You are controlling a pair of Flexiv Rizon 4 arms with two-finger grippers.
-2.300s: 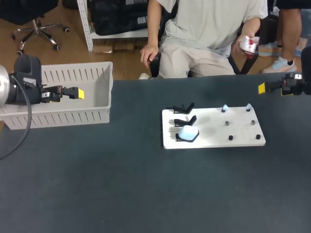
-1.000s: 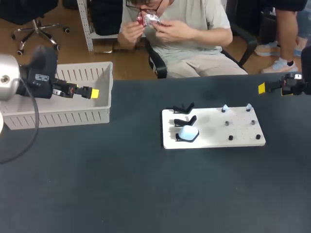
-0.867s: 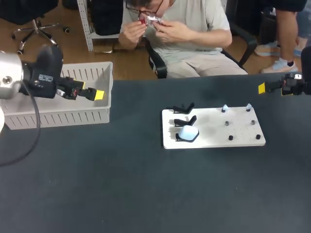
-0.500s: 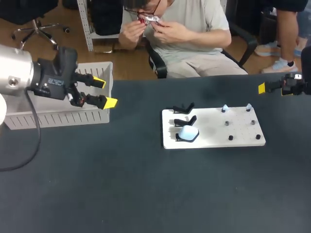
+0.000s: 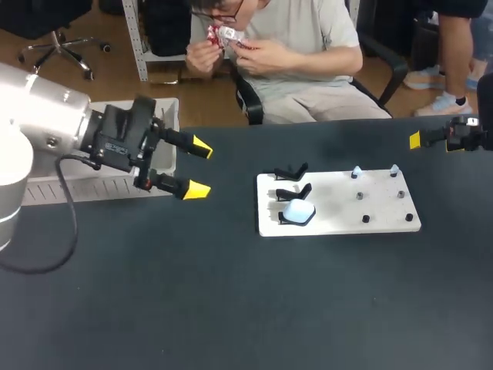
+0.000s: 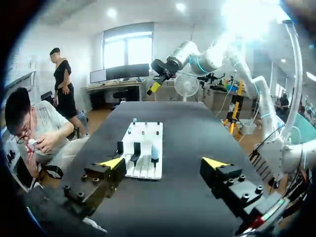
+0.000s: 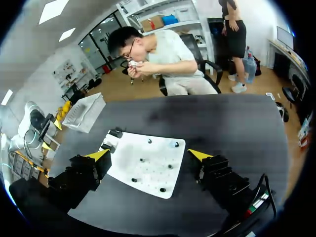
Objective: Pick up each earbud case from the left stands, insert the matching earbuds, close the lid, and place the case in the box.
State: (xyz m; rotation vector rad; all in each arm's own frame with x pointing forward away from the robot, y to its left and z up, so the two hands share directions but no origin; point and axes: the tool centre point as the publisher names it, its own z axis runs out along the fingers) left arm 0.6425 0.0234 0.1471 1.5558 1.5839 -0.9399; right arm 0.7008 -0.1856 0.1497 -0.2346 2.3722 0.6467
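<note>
One white board (image 5: 339, 223) carries the stands (image 5: 291, 171). The left gripper (image 5: 199, 167), jaws spread wide, hangs off its left edge, nearer than the right gripper (image 5: 416, 140), also spread, past its far right corner. The pale earbud case (image 5: 297, 211) sits on the frontmost one, ahead of the left jaws.

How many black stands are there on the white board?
3, in a column along the board's left edge: the far stand and the middle stand are empty; the near stand holds the earbud case.

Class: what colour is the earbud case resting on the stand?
The earbud case is pale blue-white, clearest in the head view.
</note>
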